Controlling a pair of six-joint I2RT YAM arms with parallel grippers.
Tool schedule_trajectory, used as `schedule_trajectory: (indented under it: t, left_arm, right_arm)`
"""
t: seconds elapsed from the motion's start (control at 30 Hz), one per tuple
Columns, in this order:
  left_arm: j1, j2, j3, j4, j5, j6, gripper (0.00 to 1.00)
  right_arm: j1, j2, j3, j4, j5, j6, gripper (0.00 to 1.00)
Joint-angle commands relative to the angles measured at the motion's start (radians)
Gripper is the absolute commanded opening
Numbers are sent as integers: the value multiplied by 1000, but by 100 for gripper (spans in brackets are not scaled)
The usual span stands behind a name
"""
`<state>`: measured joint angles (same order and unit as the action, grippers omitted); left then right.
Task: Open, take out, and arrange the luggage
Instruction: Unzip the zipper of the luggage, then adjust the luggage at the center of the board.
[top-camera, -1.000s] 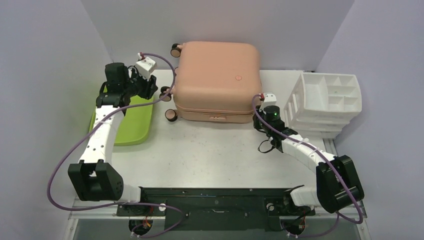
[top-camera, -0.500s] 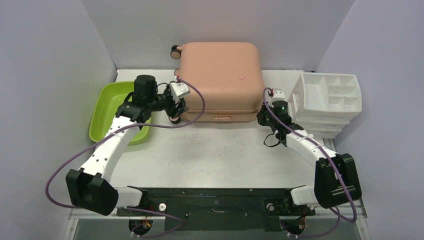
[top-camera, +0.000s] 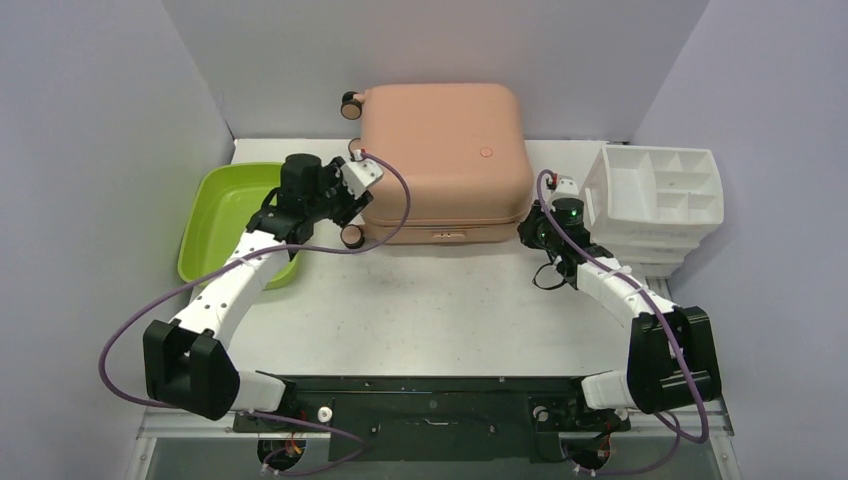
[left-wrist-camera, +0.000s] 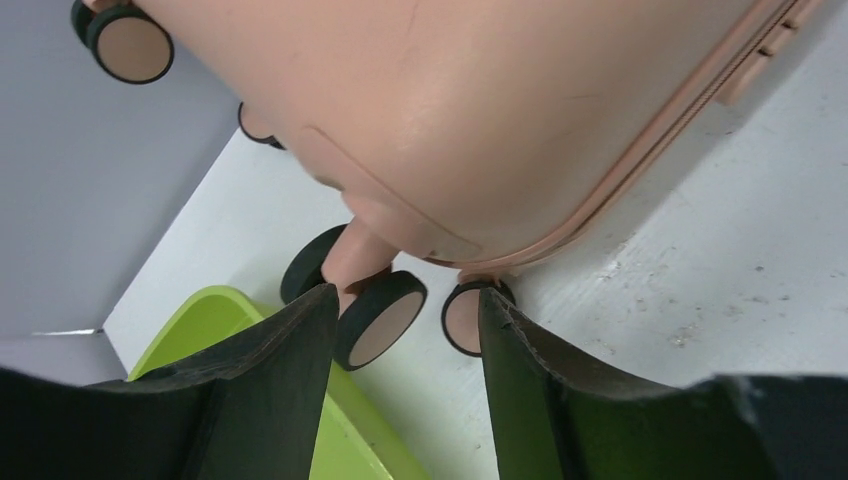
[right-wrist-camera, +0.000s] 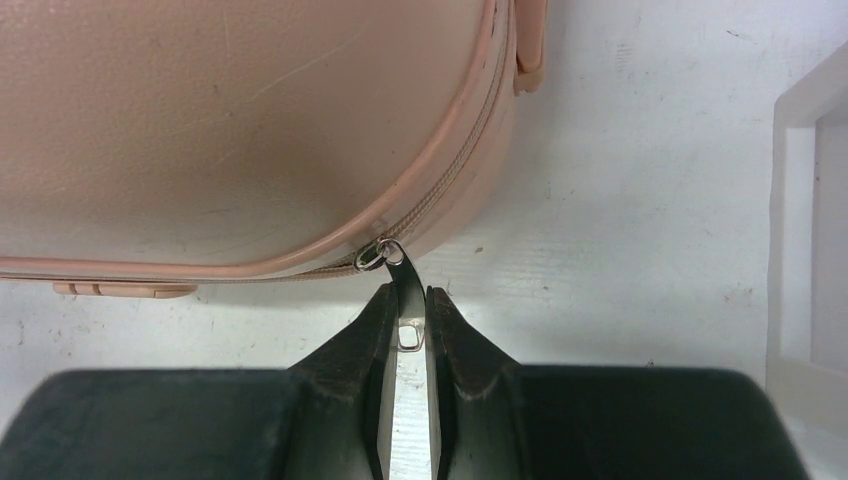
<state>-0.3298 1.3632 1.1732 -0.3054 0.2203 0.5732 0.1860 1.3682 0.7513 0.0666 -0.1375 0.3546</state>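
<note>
At the back of the desk (top-camera: 430, 300) the salmon-pink suitcase (top-camera: 440, 160) lies flat and shut. The right hand (right-wrist-camera: 408, 325) pinches the zipper pull (right-wrist-camera: 400, 275) at its near right corner. The left hand (left-wrist-camera: 405, 305) stands half open by the caster wheels (left-wrist-camera: 383, 318), gripping nothing. Unzipping seems the step in hand; next, the pull must be drawn along the seam.

A scuffed white tabletop (top-camera: 430, 300) carries a salmon-pink hard-shell suitcase (top-camera: 440, 150), a lime-green plastic tub (top-camera: 225, 215) left, a white plastic organizer (top-camera: 655, 200) right.
</note>
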Motion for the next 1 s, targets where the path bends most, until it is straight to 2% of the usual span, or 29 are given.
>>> schedule_trajectory:
  t: [0.0,0.2,0.3,0.5,0.77,0.97]
  left_arm:
    - [53,6,4,81,-33,41,52]
    - [170,88,110,-89,247,178,50]
    - [184,160,182,-195,307,260,49]
    - [193,248,290,-292,467,321,42]
    - [184,378,445,-473,506,420,28]
    - [182,444,521,-583,533,465,27]
  right_arm:
    - [-44,-14,60,61,77,12,7]
    - [-49,-14,55,63,70,11,8]
    - [-53,-13,53,63,69,8,8]
    - [-58,-9,49,65,65,7,8]
    - [-59,-1,55,63,64,9,8]
    - [-59,2,60,65,62,15,8]
